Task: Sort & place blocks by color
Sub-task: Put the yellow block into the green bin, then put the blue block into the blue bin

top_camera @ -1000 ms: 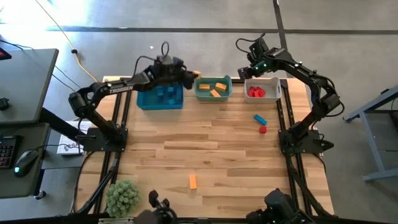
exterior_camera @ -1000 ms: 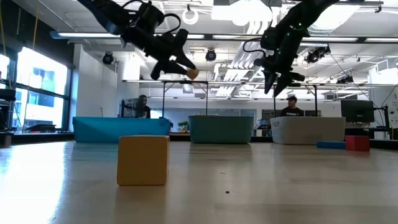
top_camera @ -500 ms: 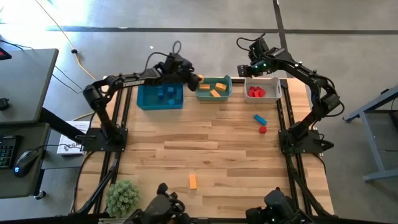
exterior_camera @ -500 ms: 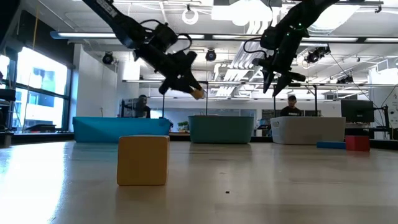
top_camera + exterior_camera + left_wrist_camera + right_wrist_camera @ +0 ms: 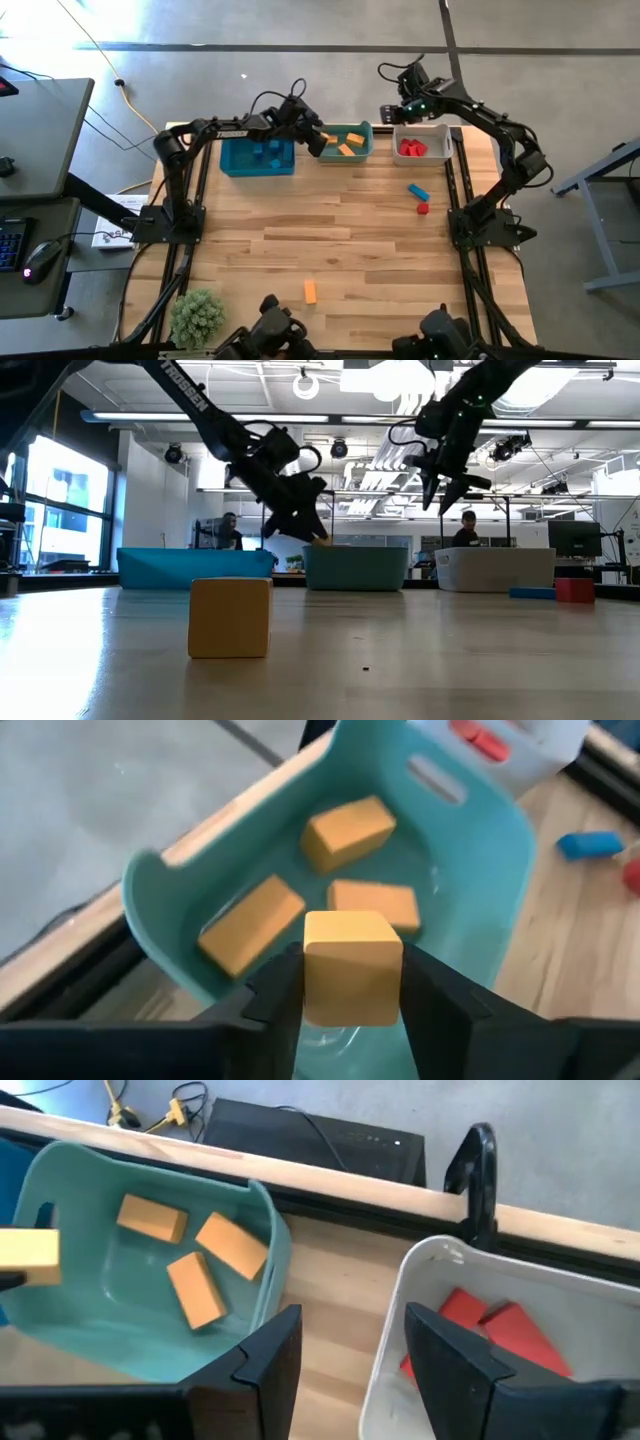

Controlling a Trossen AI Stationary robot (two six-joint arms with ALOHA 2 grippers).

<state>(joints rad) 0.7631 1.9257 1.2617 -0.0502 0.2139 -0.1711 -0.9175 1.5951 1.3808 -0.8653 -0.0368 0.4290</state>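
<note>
My left gripper (image 5: 312, 140) is shut on an orange cube (image 5: 352, 965) and hangs over the left end of the teal bin (image 5: 360, 131). Three orange blocks (image 5: 362, 902) lie on that bin's floor. My right gripper (image 5: 345, 1370) is open and high above the gap between the teal bin and the white bin (image 5: 437, 133), which holds red blocks (image 5: 490, 1325). The blue bin (image 5: 232, 160) holds blue blocks. On the table lie a blue bar (image 5: 417, 191), a red cube (image 5: 422, 208) and an orange bar (image 5: 310, 291). My left gripper pinches the orange cube by two opposite side faces (image 5: 312, 982) between its two fingers. The fingers slant down from the table's left toward the teal bin. The cube is lifted clear, level, just above the bin's left end (image 5: 320, 541).
A green plant (image 5: 197, 315) stands at the near left corner. The orange bar fills the low view's foreground (image 5: 230, 617). Bare wood lies between the bins and the near edge. People sit in the room behind the table (image 5: 468, 530).
My left gripper has carried the orange cube mostly downward, from high above the teal bin's left end to just over it. It has stayed shut on the cube.
</note>
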